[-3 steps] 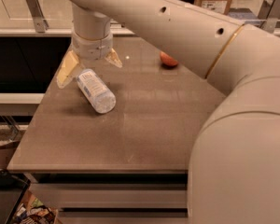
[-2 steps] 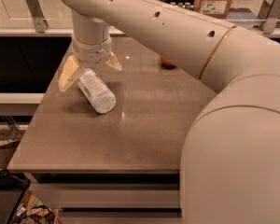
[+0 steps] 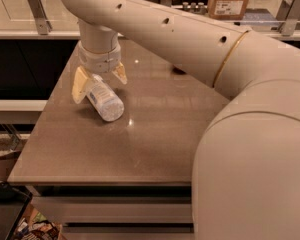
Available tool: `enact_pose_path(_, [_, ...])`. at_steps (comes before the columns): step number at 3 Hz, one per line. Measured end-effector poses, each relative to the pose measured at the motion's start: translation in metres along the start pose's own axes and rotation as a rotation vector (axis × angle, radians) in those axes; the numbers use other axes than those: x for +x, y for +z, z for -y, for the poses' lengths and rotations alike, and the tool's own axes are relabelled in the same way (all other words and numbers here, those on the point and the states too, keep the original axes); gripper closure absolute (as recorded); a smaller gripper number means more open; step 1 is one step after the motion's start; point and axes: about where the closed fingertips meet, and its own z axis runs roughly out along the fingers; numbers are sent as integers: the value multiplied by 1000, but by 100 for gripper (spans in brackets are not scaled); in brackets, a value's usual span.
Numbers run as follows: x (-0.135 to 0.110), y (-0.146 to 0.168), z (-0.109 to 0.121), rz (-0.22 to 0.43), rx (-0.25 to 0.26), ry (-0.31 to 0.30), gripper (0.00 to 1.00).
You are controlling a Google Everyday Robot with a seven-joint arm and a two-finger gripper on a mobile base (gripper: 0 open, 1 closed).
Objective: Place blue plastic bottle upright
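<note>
Cream arm (image 3: 190, 39) with dark holes and gold ring ends upper-left in yellow-fingered end effector (image 3: 100, 86).

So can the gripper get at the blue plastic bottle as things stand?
Probably yes: the gripper, open, straddles one end of the blue plastic bottle lying on the table, and nothing stands between them.

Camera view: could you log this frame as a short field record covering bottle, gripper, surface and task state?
bottle: blue plastic bottle, lying on its side, not upright
location: left part of the table, base end pointing toward the camera
gripper: gripper, lowered over the bottle's far end, fingers open on either side of it
contact: cannot tell whether the fingers touch the bottle
background: cardboard box beyond the table
task state: upright placement not yet done
</note>
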Motion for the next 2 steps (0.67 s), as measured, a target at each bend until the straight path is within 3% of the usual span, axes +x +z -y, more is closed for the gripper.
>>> enact_pose_path(2, [-1, 3, -1, 0, -1, -2, 64])
